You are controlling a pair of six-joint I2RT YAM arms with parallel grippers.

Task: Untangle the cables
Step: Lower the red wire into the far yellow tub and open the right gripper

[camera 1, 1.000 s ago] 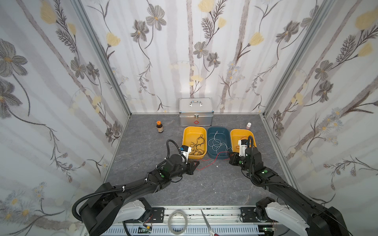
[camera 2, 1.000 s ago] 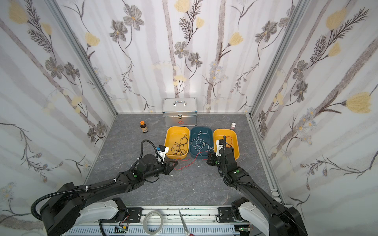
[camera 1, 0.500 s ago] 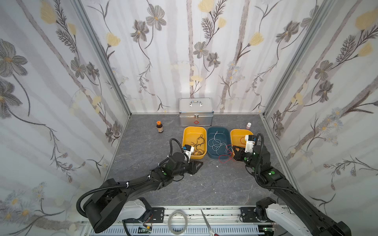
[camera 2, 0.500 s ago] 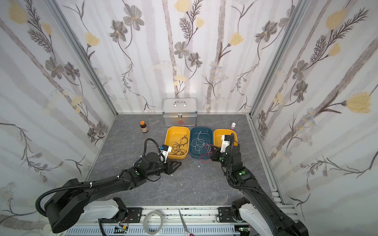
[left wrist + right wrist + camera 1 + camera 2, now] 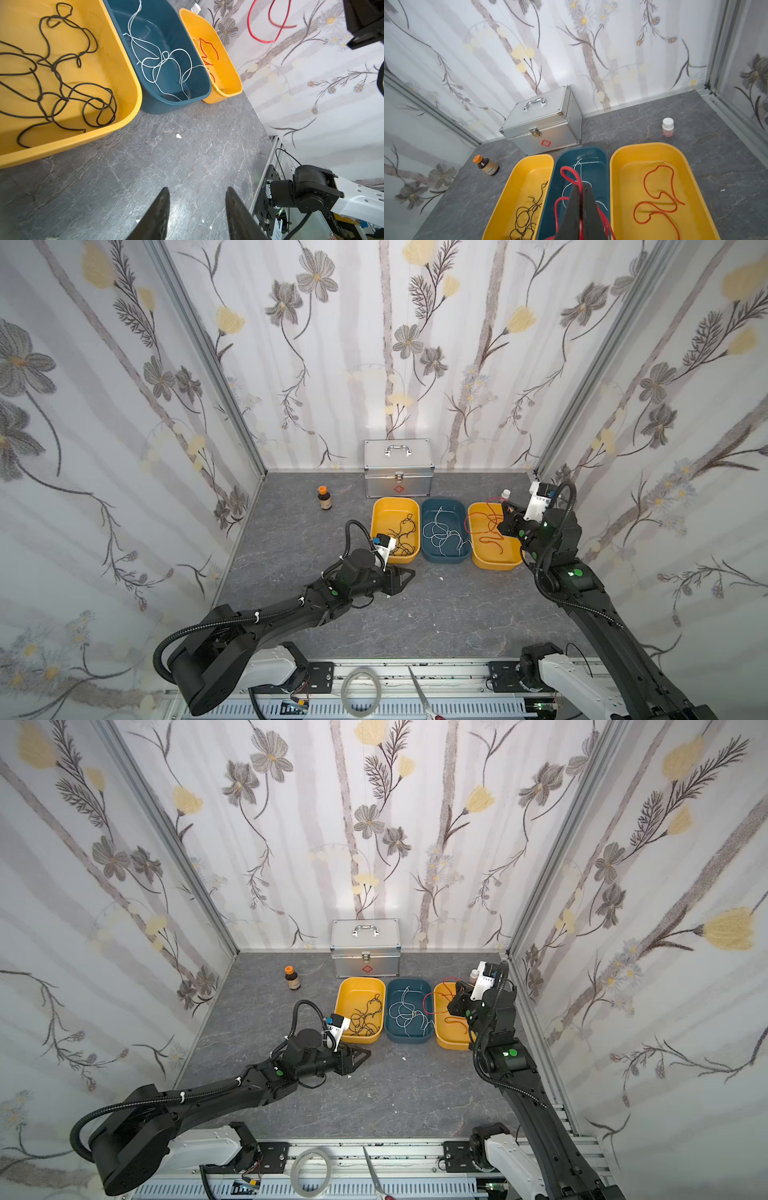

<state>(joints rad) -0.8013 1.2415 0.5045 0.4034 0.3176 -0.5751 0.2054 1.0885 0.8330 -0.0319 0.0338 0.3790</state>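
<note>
Either side of the teal tub (image 5: 444,558): one yellow tub each, all three smooth moulded plastic, rounded rectangles, walls touching, on a grey marbled floor (image 5: 436,614).

Black cable (image 5: 401,537): thin, matte, kinked loops, lying in the left-side yellow tub (image 5: 395,559).

White cable (image 5: 442,533): loose curls inside the teal tub itself.

Red cable (image 5: 566,168): glossy, wavy loops in the right-side yellow tub (image 5: 496,564), the rest rising in an open loop above the teal tub's right edge.

Right gripper (image 5: 580,188): fingers pinched closed on that red cable, arm reared up, elbow bent, wrist high to the teal tub's right.

Left gripper (image 5: 196,193): jaws apart, nothing between them, arm stretched low, fingers near-level above bare floor just in front of the teal tub's left neighbour.
</note>
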